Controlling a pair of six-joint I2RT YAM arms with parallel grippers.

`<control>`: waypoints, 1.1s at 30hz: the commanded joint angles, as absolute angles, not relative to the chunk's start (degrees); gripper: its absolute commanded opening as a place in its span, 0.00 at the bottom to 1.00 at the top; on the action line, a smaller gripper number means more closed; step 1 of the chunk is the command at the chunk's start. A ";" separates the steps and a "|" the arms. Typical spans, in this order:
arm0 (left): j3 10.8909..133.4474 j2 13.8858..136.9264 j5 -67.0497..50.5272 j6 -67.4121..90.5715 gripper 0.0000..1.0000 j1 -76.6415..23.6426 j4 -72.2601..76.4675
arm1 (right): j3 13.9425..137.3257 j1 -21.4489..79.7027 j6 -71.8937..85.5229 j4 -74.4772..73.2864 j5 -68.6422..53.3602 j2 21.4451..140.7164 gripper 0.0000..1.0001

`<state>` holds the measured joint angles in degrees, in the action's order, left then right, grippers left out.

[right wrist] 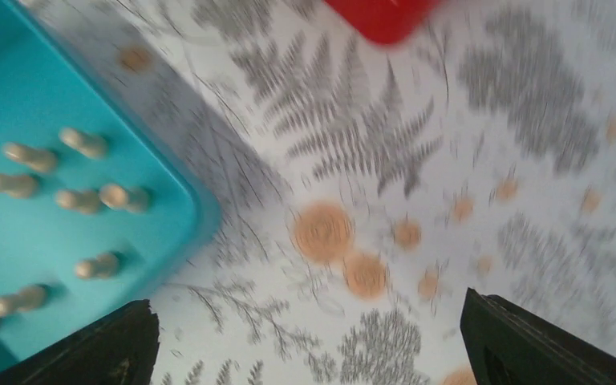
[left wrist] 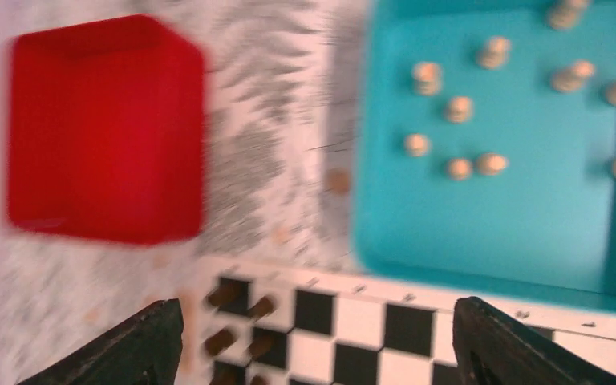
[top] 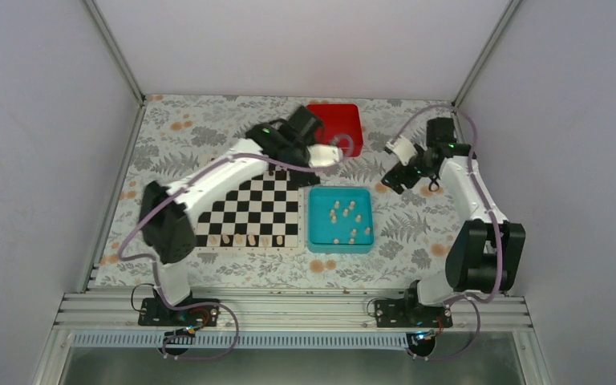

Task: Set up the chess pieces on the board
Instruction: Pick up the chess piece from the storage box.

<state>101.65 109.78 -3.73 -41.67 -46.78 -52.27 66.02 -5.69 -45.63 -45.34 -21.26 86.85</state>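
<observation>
Fetching stage: left gripper [left wrist: 313, 341] and right gripper [right wrist: 309, 345] both gape empty. Next, I'd say, one dips into the teal tray [left wrist: 489, 233] for chess pieces [left wrist: 459, 108].

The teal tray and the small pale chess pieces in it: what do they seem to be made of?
The square teal tray looks like moulded plastic: one even colour, a smooth surface, rounded corners. The small pale cream chess pieces look like unpainted turned wood, from their beige tone and rounded shapes; blur hides any grain, so pale plastic is possible.
</observation>
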 commanded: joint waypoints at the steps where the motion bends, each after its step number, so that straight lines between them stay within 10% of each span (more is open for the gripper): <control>1: 100.38 100.66 -0.65 -41.18 0.88 -39.23 -50.08 | 71.47 3.01 -48.41 -54.70 -17.72 83.88 0.93; 13: 85.80 85.65 4.13 -35.16 1.00 -11.85 -35.52 | 69.65 17.25 -42.04 -56.07 -14.50 87.56 0.55; 33: 79.96 83.27 -1.55 -22.58 1.00 7.65 -29.17 | 66.02 22.70 -37.25 -49.09 -7.99 98.10 0.42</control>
<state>77.49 83.05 0.12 -24.93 6.96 -29.26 66.61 21.37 -39.09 -51.59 -10.07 95.70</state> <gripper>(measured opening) 0.999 0.429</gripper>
